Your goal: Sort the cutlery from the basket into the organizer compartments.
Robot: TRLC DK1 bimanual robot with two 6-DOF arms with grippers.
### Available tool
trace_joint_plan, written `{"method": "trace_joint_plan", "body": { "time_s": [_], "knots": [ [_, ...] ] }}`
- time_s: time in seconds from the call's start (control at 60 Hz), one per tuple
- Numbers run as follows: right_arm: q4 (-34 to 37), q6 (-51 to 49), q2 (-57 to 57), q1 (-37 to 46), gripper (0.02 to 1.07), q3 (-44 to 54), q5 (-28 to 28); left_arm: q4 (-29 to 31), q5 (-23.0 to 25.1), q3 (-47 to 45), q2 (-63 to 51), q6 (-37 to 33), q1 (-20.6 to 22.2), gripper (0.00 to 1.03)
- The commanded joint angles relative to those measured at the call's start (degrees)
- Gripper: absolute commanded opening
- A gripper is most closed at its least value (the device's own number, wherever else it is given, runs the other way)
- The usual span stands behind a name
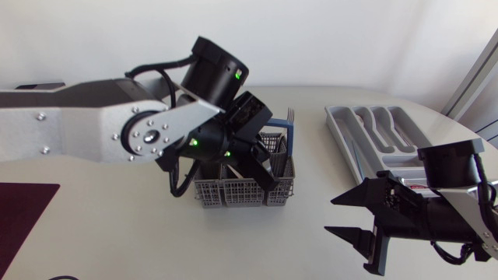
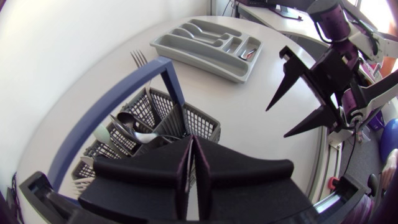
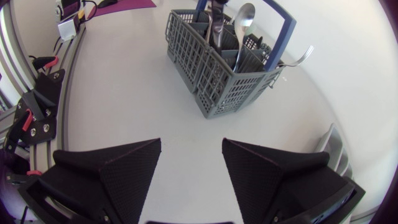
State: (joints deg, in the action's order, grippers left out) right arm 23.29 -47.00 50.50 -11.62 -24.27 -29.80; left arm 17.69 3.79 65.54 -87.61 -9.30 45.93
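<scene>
The grey cutlery basket (image 1: 233,194) with a blue handle (image 2: 118,99) stands mid-table. It holds several pieces: a spoon (image 3: 244,18) stands upright and a fork (image 1: 289,115) pokes out at its far side. My left gripper (image 1: 264,175) is above the basket's right half, its fingers (image 2: 186,165) pressed together. No handle is pinched between them. The grey organizer (image 1: 336,128) lies at the back right. In front of it, right of the basket, my right gripper (image 1: 331,216) hovers open and holds nothing.
A dark purple mat (image 1: 23,214) lies at the table's front left. One small compartment of the organizer (image 2: 199,59) holds a small item. Bare tabletop stretches between the basket and the right gripper (image 3: 191,146).
</scene>
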Motion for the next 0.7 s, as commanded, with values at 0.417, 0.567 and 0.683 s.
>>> {"method": "trace_joint_plan", "body": {
  "time_s": [0.417,0.567,0.683],
  "knots": [
    [-0.52,12.64,-2.16,-4.55,0.79,-6.23,1.33,11.57,1.48,13.21,7.55,-4.85,-0.58,0.03],
    [-0.61,15.45,-2.42,-6.58,0.79,-9.83,1.24,12.45,2.98,13.65,11.32,-3.97,-0.67,0.03],
    [-1.14,17.91,-2.34,-8.42,0.79,-12.38,1.24,13.24,4.82,14.44,13.08,-2.39,-1.2,0.03]
  ]
}}
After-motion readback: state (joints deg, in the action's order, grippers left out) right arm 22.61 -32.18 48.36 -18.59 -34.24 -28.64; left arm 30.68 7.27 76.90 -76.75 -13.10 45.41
